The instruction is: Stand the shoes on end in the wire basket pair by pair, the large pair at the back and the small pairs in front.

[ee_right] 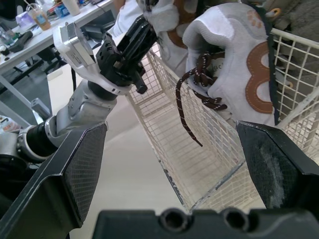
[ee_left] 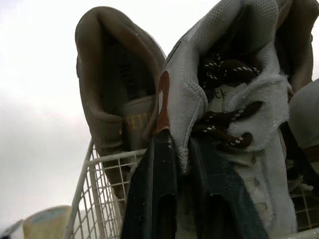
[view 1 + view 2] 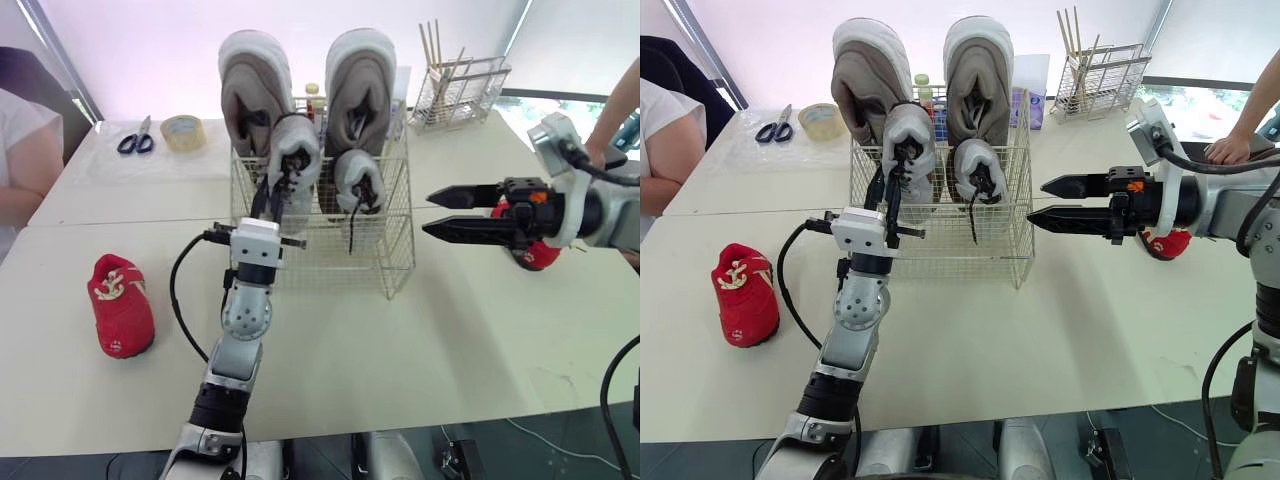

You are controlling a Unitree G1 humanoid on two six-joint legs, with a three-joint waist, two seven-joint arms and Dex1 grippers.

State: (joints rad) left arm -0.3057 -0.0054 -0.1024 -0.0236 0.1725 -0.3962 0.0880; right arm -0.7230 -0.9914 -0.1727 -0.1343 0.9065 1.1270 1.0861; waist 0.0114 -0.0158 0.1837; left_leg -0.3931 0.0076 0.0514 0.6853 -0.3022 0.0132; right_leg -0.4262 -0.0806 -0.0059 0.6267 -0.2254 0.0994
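Observation:
The wire basket [image 3: 392, 255] stands mid-table. Two large grey shoes [image 3: 255, 85] [image 3: 360, 80] stand on end at its back. In front of them are two small white shoes with brown laces [image 3: 298, 145] [image 3: 358, 180]. My left gripper [image 3: 272, 195] reaches over the basket's front rim and is shut on the collar of the left small shoe [image 2: 189, 109]. My right gripper [image 3: 432, 213] hovers open beside the basket's right wall, holding nothing. One red shoe [image 3: 122, 305] lies on the table at the left. Another red shoe [image 3: 540, 255] lies behind my right wrist.
Scissors [image 3: 136, 140] and a tape roll [image 3: 183, 131] lie at the back left. A wire rack with sticks [image 3: 460, 90] stands at the back right. A person [image 3: 25, 150] sits at the left edge, and a person's arm [image 3: 615, 110] rests at the right.

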